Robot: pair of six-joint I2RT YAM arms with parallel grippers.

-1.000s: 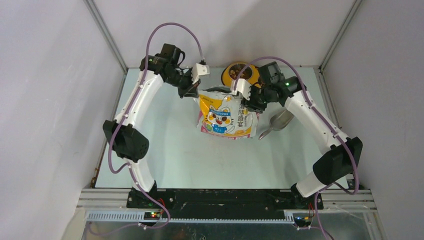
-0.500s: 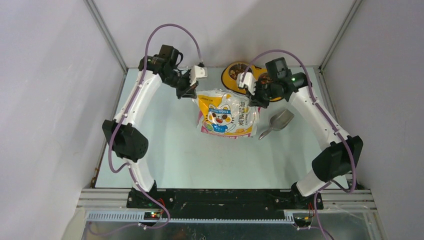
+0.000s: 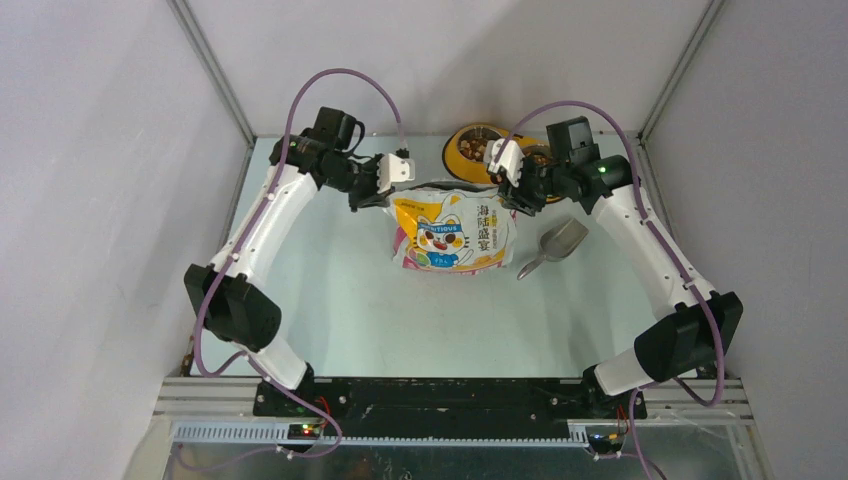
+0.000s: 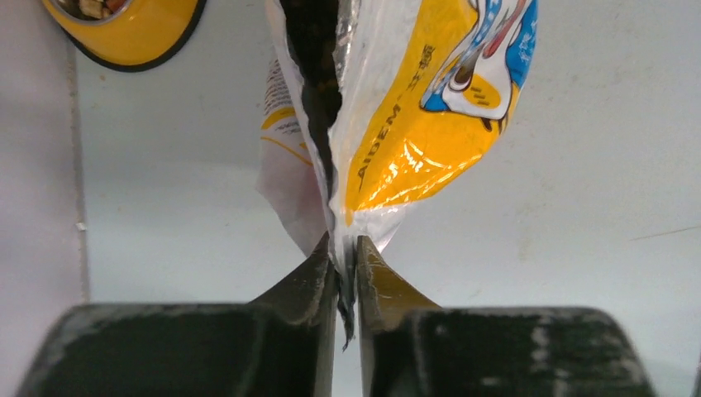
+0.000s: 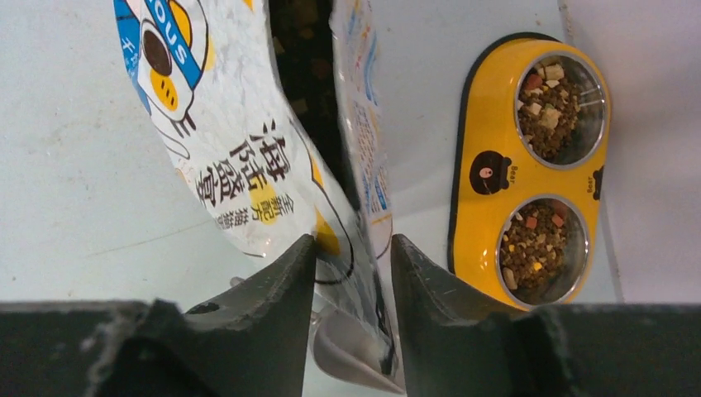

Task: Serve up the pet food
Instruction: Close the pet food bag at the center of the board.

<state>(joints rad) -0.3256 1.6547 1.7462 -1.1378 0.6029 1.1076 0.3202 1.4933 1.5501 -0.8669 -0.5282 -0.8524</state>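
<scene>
Top external shows the bag (image 3: 455, 235) lowered onto the counter (image 3: 330, 300). Left tool (image 4: 345, 252) pinches its rim; right tool (image 5: 351, 248) now gapes astride it. Kibble (image 5: 546, 103) fills the one-o'clock feeder (image 3: 451, 155): serving seems done.

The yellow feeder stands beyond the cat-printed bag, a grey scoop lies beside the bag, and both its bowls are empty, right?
Not quite: both bowls of the yellow feeder hold pet food, as the right wrist view shows. The rest stands: the feeder is beyond the cat-printed bag, with the grey scoop beside the bag.
</scene>
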